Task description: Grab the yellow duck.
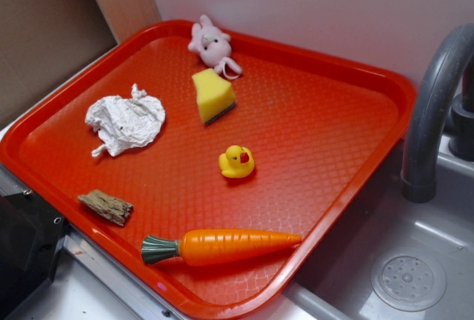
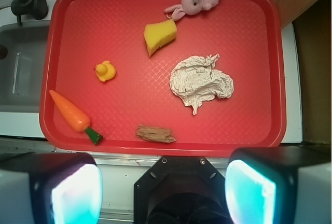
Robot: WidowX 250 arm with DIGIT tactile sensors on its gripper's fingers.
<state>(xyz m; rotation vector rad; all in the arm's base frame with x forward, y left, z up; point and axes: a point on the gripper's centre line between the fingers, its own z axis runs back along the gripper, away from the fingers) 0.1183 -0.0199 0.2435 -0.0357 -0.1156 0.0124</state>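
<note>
Glossy yellow duck [image 1: 237, 162], red-orange beak, sits upright.

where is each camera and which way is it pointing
Exterior: sits off the arm, above the red tray's carrot-side rim, looking down at a slant toward the wall; nothing of the robot surely shows.
Wrist: rides on the arm high above the tray's near edge, looking straight down; the gripper, wide open, frames the bottom.
Shared: the tray, yellow duck, sponge, pink bunny, crumpled paper, carrot, wood piece, faucet.
</note>
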